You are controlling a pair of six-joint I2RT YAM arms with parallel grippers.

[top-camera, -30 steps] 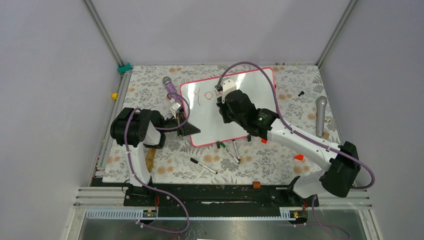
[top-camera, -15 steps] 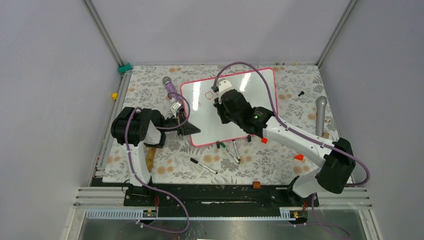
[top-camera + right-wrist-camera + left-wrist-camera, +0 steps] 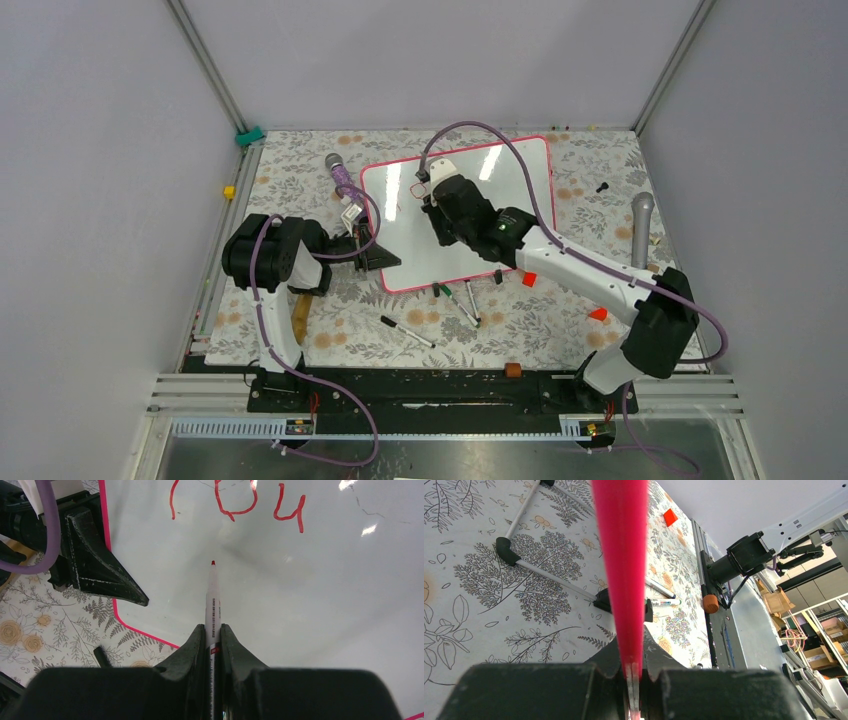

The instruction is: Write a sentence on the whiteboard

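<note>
Marker point(image 3: 213, 595) tip beneath the red "You"
Angled near the surface's point(image 3: 300, 180) far edge lies the whiteboard point(image 3: 500, 215). Right jaws, closed tight on the pen, have slid toward the board's left end since a second ago, tip just below the sentence point(image 3: 232, 514); left jaws stay clamped on the board's pink edge at its near left corner.
</note>
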